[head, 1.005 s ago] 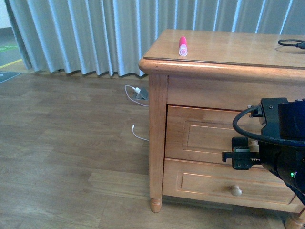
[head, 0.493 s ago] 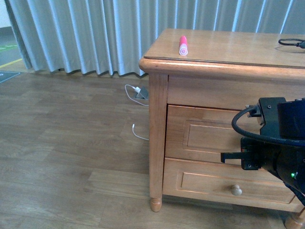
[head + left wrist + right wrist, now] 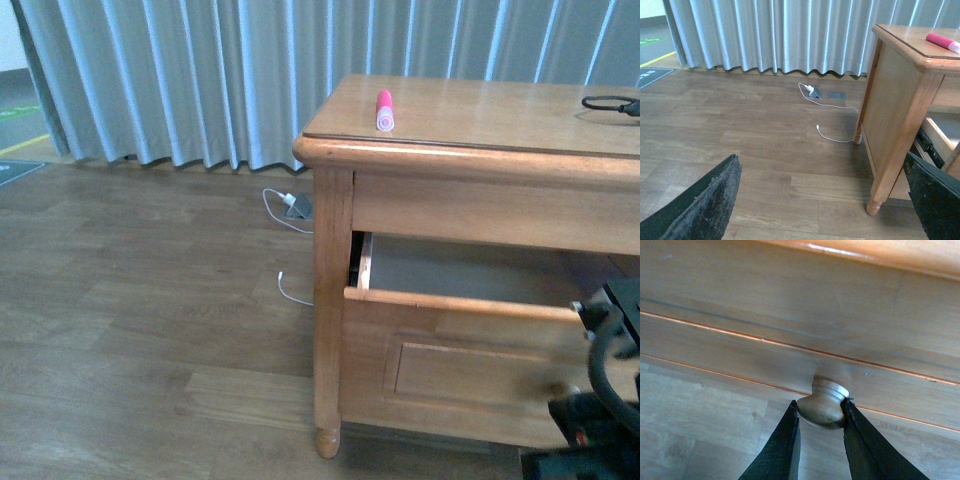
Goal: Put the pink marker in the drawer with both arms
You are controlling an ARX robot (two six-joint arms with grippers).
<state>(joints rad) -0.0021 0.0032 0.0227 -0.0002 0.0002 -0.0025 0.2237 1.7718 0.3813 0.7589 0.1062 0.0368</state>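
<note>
The pink marker (image 3: 384, 108) (image 3: 942, 42) lies on the cabinet top near its front left corner. Below it the top drawer (image 3: 455, 303) stands pulled out, with its pale inside showing behind the front panel. In the right wrist view my right gripper (image 3: 821, 409) is shut on the drawer's round metal knob (image 3: 824, 404), one finger on each side. Only part of the right arm (image 3: 605, 420) shows in the front view, low at the right. My left gripper (image 3: 820, 165) hangs open over the floor to the left of the cabinet, holding nothing.
The cabinet's corner post and leg (image 3: 331, 300) stand at the drawer's left. A black cable (image 3: 610, 103) lies on the top at the far right. A white charger and cord (image 3: 290, 205) lie on the wooden floor before grey curtains (image 3: 200, 70).
The top drawer has gone from closed to pulled well out. My right arm has drawn back and down toward the camera with the knob.
</note>
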